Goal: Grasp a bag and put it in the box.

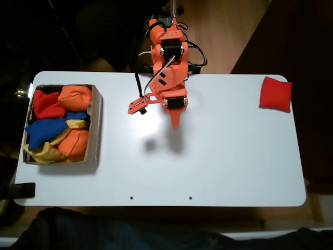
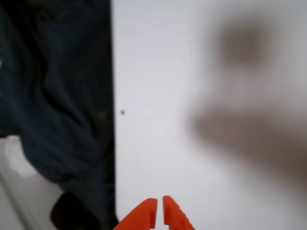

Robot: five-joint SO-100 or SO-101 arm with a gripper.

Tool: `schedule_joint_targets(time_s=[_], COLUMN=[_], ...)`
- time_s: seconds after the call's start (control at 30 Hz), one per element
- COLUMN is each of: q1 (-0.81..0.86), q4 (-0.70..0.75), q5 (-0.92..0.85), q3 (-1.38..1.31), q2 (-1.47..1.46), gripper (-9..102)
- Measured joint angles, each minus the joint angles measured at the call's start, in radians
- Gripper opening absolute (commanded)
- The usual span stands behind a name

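The orange pincer (image 2: 159, 211) sits closest to the wrist camera, its tips nearly together with just a slit between and nothing held, above bare white worktop (image 2: 163, 96). In the fixed view the red bag (image 1: 276, 94) lies at the worktop's far right corner, well apart from the arm. The box (image 1: 95, 125) at the left edge holds orange, blue, yellow and red bean bags.

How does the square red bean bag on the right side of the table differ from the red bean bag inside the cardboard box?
In the fixed view, the square red bean bag lies alone on the white table, fully visible, plump and square. The red bean bag in the brown cardboard box is partly covered by orange and blue bags, with an uneven, pointed outline. Both are bright red fabric.
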Motion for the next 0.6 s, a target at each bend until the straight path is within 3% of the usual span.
schedule_joint_targets(time_s=[0.6], q1=[-0.052], q4=[0.106], q5=[0.046], q3=[-0.336], q2=[-0.167], gripper=[0])
